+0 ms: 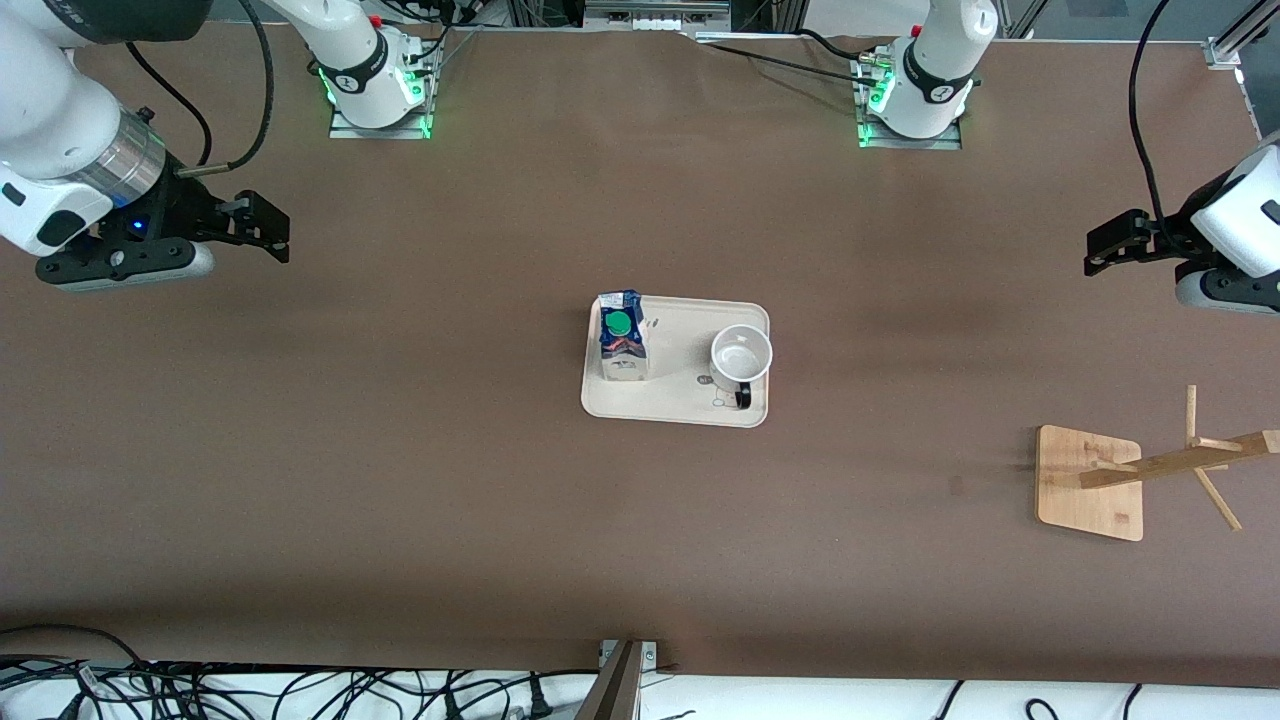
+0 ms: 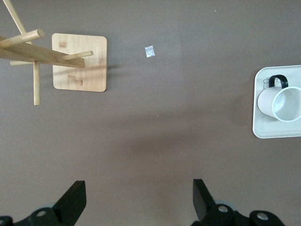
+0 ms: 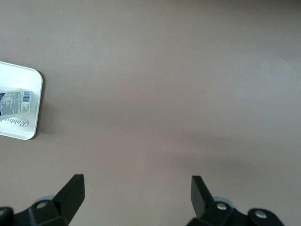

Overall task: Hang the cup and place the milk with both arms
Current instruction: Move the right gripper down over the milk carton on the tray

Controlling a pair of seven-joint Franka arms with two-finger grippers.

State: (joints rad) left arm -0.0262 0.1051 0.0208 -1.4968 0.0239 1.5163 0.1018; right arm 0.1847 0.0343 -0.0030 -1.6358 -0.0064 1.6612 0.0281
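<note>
Two arms hang over my brown table (image 1: 400, 480), one at each end, both waiting with nothing in their grip. My right gripper (image 1: 262, 228) hovers above bare tabletop toward the right arm's end, its two black fingers (image 3: 70, 193) spread wide apart. My left gripper (image 1: 1112, 243) hovers above bare tabletop at the left arm's end, fingers (image 2: 73, 200) just as wide and holding nothing.

Next in size is the wooden cup rack (image 1: 1150, 470) near the left arm's end, nearer the front camera than the tray: a pale square base with a post and several pegs sticking out.

At the middle of the table sits a cream tray (image 1: 675, 412) with rounded corners. On its surface I can read part of a printed word in the right wrist view, something starting "Robb", the rest cut off.

Standing on the tray's end toward the right arm is the milk (image 1: 622, 338), a small gable-top carton in dark blue and white with red marks, a round green cap on top and a barcode on one white side; its small print I cannot read.

On the tray's end toward the left arm stands the cup (image 1: 741, 357), upright, white, mouth up, its black loop handle pointing toward the front camera. Milk and cup stand apart.
</note>
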